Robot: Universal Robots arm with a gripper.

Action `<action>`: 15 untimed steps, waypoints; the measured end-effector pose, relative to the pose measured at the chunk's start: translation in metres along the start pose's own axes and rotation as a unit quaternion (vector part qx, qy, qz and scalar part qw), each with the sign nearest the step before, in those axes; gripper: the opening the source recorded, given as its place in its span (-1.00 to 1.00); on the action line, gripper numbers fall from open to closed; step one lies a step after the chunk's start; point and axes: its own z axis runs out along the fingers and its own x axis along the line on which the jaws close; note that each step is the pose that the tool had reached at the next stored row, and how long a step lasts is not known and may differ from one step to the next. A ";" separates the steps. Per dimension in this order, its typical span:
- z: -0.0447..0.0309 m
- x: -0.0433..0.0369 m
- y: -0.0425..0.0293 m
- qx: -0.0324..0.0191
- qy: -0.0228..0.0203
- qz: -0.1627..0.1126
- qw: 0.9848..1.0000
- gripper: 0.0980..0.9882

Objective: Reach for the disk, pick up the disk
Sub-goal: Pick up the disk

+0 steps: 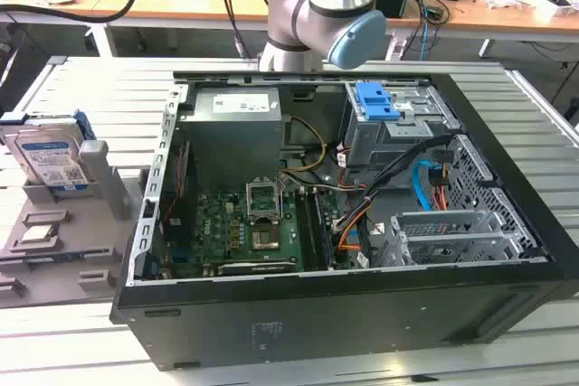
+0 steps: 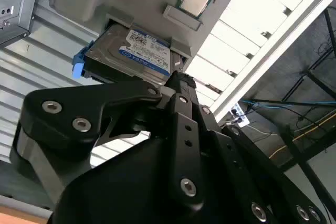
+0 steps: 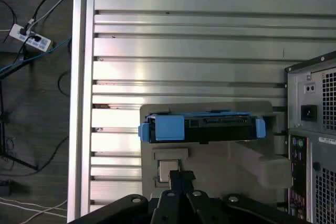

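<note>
Disk (image 1: 54,155): stands on edge in the upright slot of the grey holder (image 1: 107,189), labelled face turned outward in the exterior view, blue carrier rail (image 3: 163,128) showing at both ends of the upper edge, clear above the holder's slot walls. Just beside the slot, in a shallow recess of the holder, a square chip (image 3: 168,169) lying flat. On the exterior view's right of the holder, the open computer case (image 1: 317,323); under the holder, the slatted metal table (image 3: 184,24). Gripper (image 3: 181,176): hangs high over the holder, roughly above the chip's recess, well apart from the disk and touching nothing. Fingers seemingly together at the tips in both wrist views, clamped on nothing. Judged as the reaching step, and not far along: no contact with the disk, nothing lifted out of the holder. By the look of it, calls next for spreading the fingers wider than the disk's thickness, turning the wrist to set the jaws across the two broad faces rather than along the long edge, and centring over the holder's slot ahead of any descent. Calls also for care with the slot walls, close against the lower part of the disk, leaving the exposed upper part as the only fair place to grip. Lastly, a straight upward pull, to keep the rail from binding against the holder.
</note>
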 end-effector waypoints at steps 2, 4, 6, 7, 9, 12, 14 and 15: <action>0.0000 0.0000 0.0000 0.000 0.001 -0.021 1.000 -0.98; 0.0000 0.0000 0.0000 0.000 0.002 -0.043 0.999 -0.98; 0.0000 0.0000 0.0000 0.000 0.002 -0.053 0.999 -0.98; 0.0000 0.0000 0.0000 0.000 0.002 -0.058 0.998 -0.98; 0.0000 0.0000 0.0000 0.000 0.003 -0.069 0.998 -0.98; 0.0000 0.0000 0.0000 0.000 0.003 -0.091 0.996 -0.98; 0.0000 0.0000 0.0000 0.000 0.004 -0.103 0.995 -0.98; 0.0000 0.0000 0.0000 0.000 0.004 -0.111 0.994 -0.98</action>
